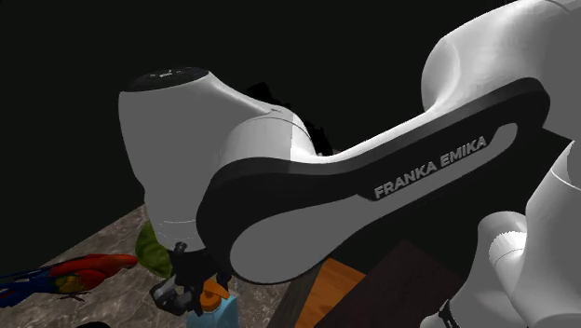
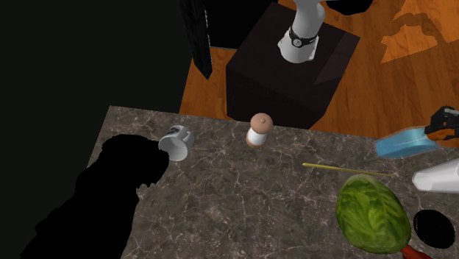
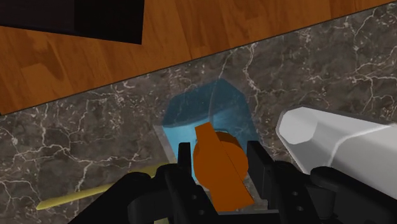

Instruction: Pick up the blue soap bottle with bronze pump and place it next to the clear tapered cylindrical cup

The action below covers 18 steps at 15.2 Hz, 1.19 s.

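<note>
The blue soap bottle (image 3: 210, 111) with an orange-brown pump (image 3: 219, 168) stands on the marble counter (image 3: 76, 137) close to its edge. My gripper (image 3: 219, 159) is over it, one finger pressed to each side of the pump. In the shoulder view the gripper (image 1: 191, 287) sits on the pump above the bottle (image 1: 212, 315), under the big arm. At the second exterior view's right edge are the bottle (image 2: 401, 142) and gripper (image 2: 443, 121). A white tapered vessel (image 3: 337, 146) lies right beside the bottle. A pale cup (image 2: 176, 143) lies far off, near the counter's other end.
A pink-capped white bottle (image 2: 259, 131) stands mid-counter near the stand (image 2: 290, 66). A green leafy head (image 2: 371, 213), a thin yellow stick (image 2: 346, 169) and a black disc (image 2: 434, 224) lie near the soap bottle. A red-blue parrot figure (image 1: 74, 275) lies beyond. Wooden floor borders the counter.
</note>
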Motion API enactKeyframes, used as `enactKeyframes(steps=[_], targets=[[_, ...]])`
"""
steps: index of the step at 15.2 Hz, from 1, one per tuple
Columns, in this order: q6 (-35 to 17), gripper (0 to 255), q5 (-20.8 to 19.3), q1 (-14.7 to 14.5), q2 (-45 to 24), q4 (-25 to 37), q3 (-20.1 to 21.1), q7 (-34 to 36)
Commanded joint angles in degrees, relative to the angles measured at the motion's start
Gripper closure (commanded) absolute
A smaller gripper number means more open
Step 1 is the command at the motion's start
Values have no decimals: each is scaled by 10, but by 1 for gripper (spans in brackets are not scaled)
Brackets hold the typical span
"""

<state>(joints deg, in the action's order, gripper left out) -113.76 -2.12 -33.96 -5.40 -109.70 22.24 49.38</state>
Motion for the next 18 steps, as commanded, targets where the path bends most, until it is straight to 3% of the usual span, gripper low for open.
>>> enactKeyframes(steps=[1, 12, 13, 18], targets=[[-14, 255, -2, -1, -4, -9, 0, 2], [-34, 255, -5, -1, -11, -23, 0, 4], [-34, 0, -5, -1, -11, -23, 0, 4], [-34, 0, -5, -1, -11, -23, 0, 4]])
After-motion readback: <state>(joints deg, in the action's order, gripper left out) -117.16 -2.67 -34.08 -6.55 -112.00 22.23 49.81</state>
